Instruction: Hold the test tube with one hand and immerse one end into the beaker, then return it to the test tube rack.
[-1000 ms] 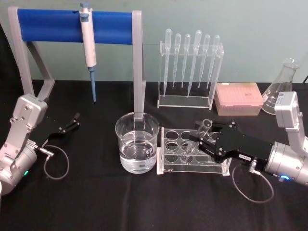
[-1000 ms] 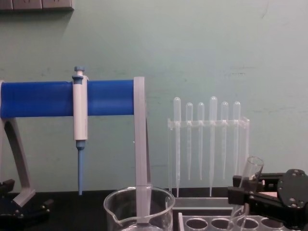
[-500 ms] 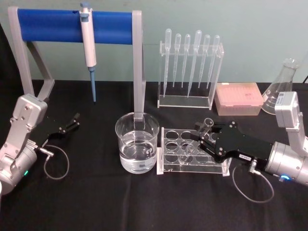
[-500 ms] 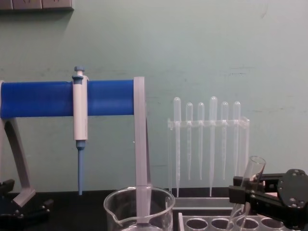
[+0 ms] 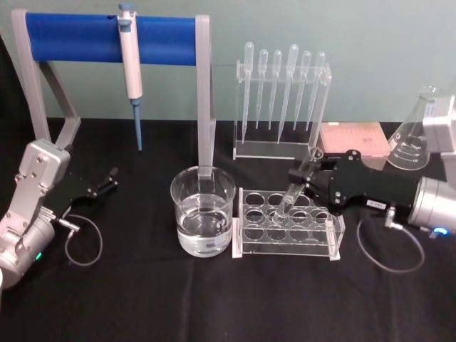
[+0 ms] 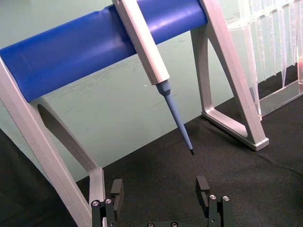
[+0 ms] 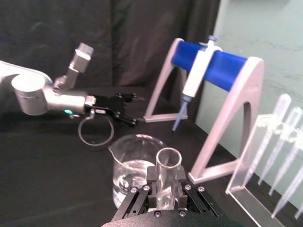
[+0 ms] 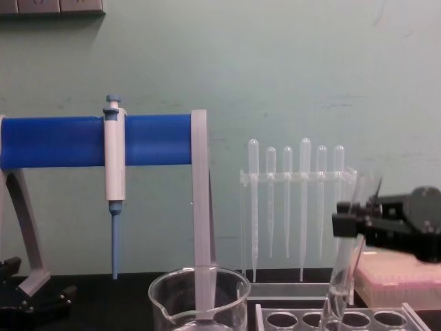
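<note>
The right end effector (image 5: 304, 178) is clamped on the test tube (image 5: 289, 198) near its rim, holding it tilted over the rack (image 5: 285, 246) with its round bottom at the hole tops. The beaker (image 5: 179, 214) stands just beside the rack's left end. The left end effector (image 5: 108, 179), fingers apart, sits near the worktop's (image 5: 214, 306) left edge. Bare worktop runs along the near edge, and a pipette stand (image 5: 281, 146) is behind the rack.

Clear glass test tube (image 5: 291, 198), glossy glass beaker (image 5: 203, 214), matt black cloth (image 5: 142, 299)
</note>
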Controlling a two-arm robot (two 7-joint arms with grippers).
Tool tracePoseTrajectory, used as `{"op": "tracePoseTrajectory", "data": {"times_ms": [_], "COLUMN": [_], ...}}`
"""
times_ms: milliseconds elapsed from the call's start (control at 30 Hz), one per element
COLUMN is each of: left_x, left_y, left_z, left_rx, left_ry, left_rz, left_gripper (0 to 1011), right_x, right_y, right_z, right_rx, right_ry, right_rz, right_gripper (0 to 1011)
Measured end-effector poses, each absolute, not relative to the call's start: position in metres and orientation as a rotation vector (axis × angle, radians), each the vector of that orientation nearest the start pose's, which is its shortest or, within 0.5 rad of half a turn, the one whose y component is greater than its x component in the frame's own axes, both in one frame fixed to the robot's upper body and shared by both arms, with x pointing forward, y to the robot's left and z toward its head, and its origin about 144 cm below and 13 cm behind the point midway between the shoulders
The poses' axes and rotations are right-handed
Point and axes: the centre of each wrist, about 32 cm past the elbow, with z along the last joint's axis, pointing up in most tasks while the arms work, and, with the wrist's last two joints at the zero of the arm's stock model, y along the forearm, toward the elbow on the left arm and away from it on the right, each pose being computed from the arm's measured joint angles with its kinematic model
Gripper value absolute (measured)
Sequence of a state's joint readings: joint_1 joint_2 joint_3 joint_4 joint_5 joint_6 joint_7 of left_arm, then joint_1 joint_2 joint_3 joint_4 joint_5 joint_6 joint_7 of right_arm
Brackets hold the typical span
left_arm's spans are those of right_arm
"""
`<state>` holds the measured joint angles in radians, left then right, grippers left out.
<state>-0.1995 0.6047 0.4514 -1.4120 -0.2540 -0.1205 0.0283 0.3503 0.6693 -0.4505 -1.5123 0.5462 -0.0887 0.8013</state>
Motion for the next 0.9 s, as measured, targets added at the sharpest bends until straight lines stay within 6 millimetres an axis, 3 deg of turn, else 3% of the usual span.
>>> {"op": "tracePoseTrajectory", "data": {"times_ms": [400,633,900], "left_x": [0.489,0.489,0.489], "left_y": [0.310,0.310,0.310], "left_z": [1.140,1.140,1.140], "left_rx": [0.304,0.305,0.305], "left_ry": [-0.285,-0.285,-0.285], "left_rz": [1.248,1.248,1.248], "left_gripper": [1000,1000,1000], "right_x": [0.530,0.538,0.545], "right_y": [-0.311,-0.310,-0.308], "right_z": [1.290,1.310,1.317], "right_rx": [-0.143,-0.175,-0.186], "right_ry": [-0.156,-0.163,-0.152], "right_rz": [-0.374,-0.361,-0.344], "right_gripper": [226,226,226]}}
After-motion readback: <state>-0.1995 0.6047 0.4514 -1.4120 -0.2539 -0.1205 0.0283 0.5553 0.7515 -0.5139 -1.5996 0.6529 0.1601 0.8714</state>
